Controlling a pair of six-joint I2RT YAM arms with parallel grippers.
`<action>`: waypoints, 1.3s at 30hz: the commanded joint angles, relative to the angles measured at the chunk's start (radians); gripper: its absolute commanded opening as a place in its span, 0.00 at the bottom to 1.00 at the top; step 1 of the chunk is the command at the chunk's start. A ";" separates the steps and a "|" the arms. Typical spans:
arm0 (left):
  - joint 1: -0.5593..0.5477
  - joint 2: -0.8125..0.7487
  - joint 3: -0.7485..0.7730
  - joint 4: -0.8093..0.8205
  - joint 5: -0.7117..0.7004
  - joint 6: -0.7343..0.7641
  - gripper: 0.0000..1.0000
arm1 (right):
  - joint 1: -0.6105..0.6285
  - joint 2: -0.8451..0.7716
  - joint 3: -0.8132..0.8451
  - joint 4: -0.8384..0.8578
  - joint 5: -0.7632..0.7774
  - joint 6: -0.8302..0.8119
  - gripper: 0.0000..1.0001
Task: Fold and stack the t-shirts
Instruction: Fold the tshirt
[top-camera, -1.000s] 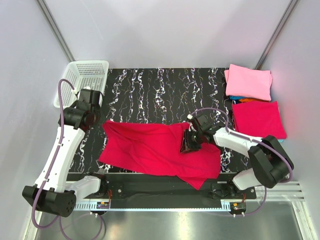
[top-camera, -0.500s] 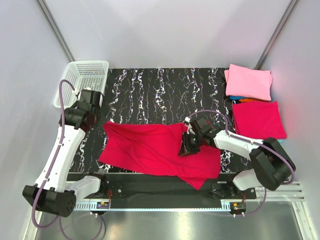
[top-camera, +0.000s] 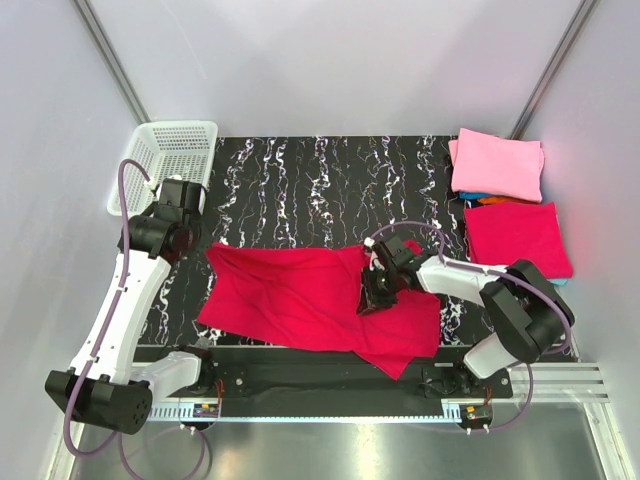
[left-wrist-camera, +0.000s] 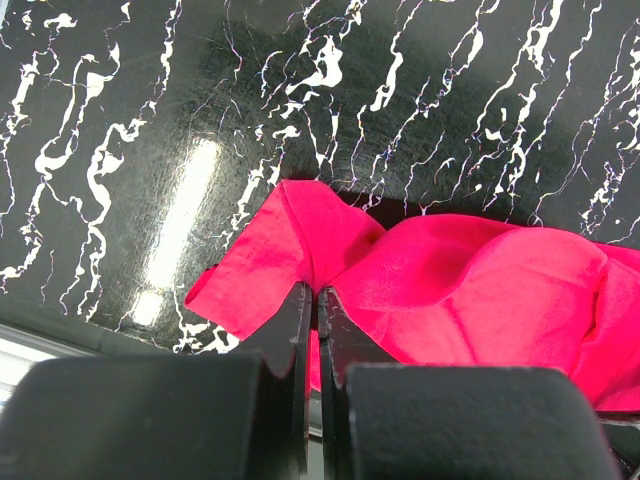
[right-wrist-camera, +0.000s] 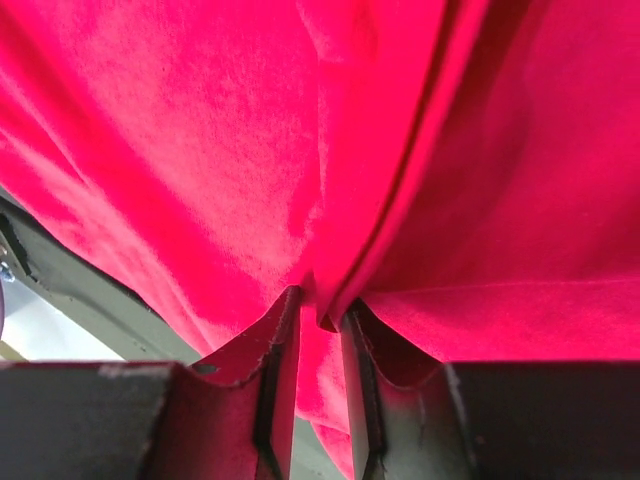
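At the far left corner of the table (top-camera: 300, 180) we saw a white basket (top-camera: 165, 160), standing partly over the table's left edge. Just on the near side of it was the left gripper (left-wrist-camera: 318, 300). Its fingers (left-wrist-camera: 292, 345) were pressed together, clenched on the left far corner of the shirt (top-camera: 300, 300). In the left wrist view that corner rose off the black marbled top, with a shadow under it.

From there the crimson shirt lay spread across the near half of the table, rumpled, and its near edge hung over the black rail at the front. Its right end reached as far as the right arm's forearm.

The right gripper (right-wrist-camera: 320, 305) came down on the shirt's right part, near the far edge. Its jaws stood a little apart, nipped on a raised fold of the cloth. In the right wrist view that ridge ran up from between the fingertips (right-wrist-camera: 285, 330), and red cloth filled almost the whole picture.

Well to the right, apart from the spread shirt, lay the folded ones. A pink shirt (top-camera: 497, 165) sat at the far right corner, and a folded red shirt (top-camera: 517, 238) sat just nearer than it. Between the two we made out only slivers of blue cloth (top-camera: 474, 196) and orange cloth (top-camera: 497, 201), so we could not tell how those lay.
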 joint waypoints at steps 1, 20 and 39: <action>0.000 -0.016 0.001 0.042 -0.022 0.010 0.00 | 0.009 0.025 0.033 0.017 0.093 -0.035 0.29; 0.000 -0.019 -0.010 0.040 -0.022 0.014 0.00 | 0.012 -0.096 0.099 -0.111 0.188 -0.029 0.00; 0.000 -0.209 0.198 -0.067 0.026 0.031 0.00 | 0.012 -0.535 0.785 -0.837 0.685 -0.007 0.00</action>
